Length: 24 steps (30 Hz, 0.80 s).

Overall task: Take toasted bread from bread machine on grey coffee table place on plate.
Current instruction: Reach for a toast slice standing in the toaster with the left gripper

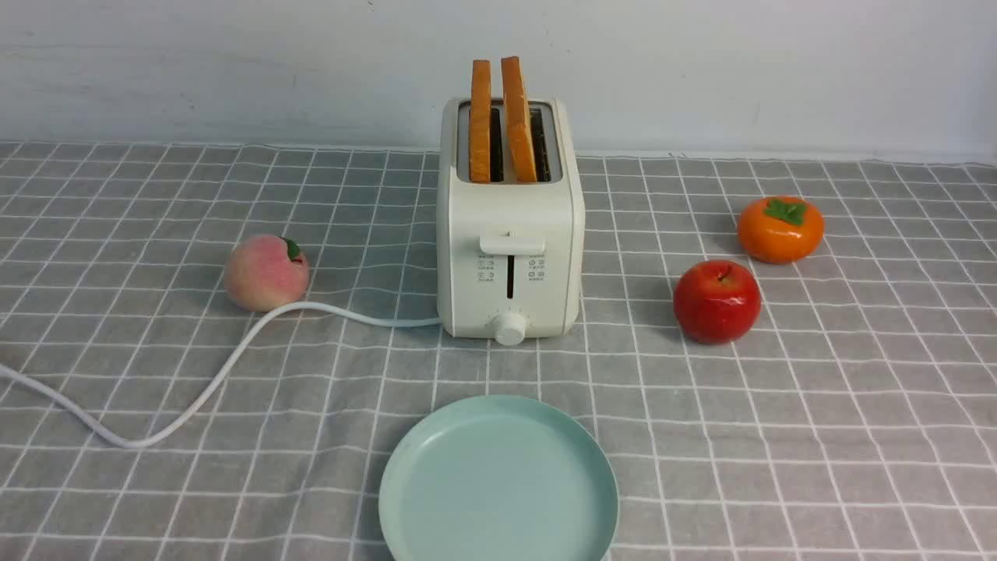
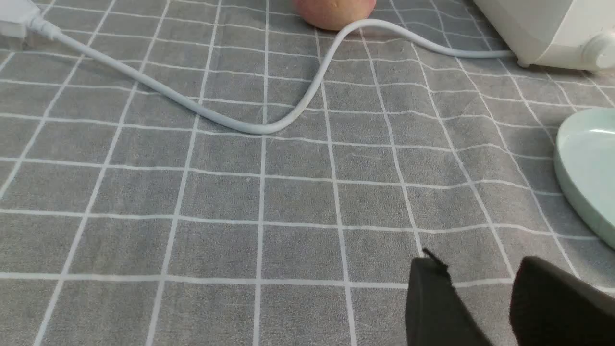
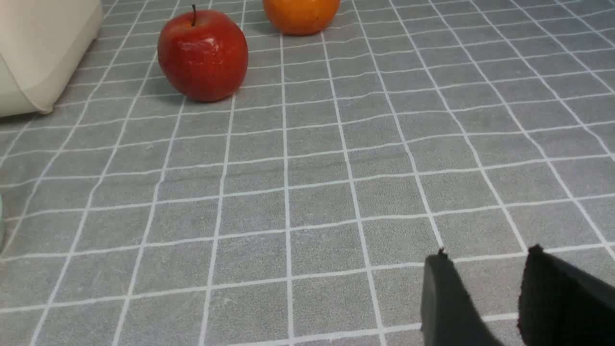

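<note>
Left gripper [image 2: 475, 269], right gripper [image 3: 485, 259] gaping, empty. Toasted bread [image 1: 480, 117] standing in bread machine [image 1: 510, 226]; skewed pull risking toppling it onto plate [image 1: 498, 483].

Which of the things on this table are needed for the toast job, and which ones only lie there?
For the job: toasted bread, bread machine, plate, grey coffee table.
Only lying there: peach, red apple, orange fruit.

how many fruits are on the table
3: a peach left of the toaster, a red apple to its right, a persimmon just beyond the apple. None looks hidden.
</note>
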Motion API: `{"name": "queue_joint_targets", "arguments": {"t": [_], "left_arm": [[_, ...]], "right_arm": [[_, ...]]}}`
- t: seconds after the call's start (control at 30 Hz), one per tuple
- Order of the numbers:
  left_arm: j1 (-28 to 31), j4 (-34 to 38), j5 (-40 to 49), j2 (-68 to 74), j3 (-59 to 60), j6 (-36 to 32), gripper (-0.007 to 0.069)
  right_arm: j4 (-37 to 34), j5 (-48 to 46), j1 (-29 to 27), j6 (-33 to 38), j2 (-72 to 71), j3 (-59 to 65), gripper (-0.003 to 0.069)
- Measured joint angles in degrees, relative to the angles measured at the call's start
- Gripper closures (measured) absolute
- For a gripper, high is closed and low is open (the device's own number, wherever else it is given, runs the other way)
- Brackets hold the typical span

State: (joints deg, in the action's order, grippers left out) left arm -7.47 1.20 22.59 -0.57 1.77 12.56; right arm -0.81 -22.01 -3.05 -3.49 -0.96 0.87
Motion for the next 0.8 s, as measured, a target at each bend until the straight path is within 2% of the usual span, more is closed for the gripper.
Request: {"name": "queue_joint_targets", "arguments": {"t": [0.3,0.43,0.8], "left_arm": [[0.0,-0.3,0.0,0.0,0.0,0.0,0.0386],[0.0,-4.0,0.0,0.0,0.0,-0.2,0.0386],[0.0,-8.4,-0.7,0.0,0.0,-0.3,0.0386]], "right_arm": [[0.0,0.0,0.0,0.0,0.0,0.0,0.0419],[0.0,0.0,0.0,0.0,0.0,0.0,0.0419],[0.0,0.0,0.0,0.0,0.0,0.0,0.0419]]}}
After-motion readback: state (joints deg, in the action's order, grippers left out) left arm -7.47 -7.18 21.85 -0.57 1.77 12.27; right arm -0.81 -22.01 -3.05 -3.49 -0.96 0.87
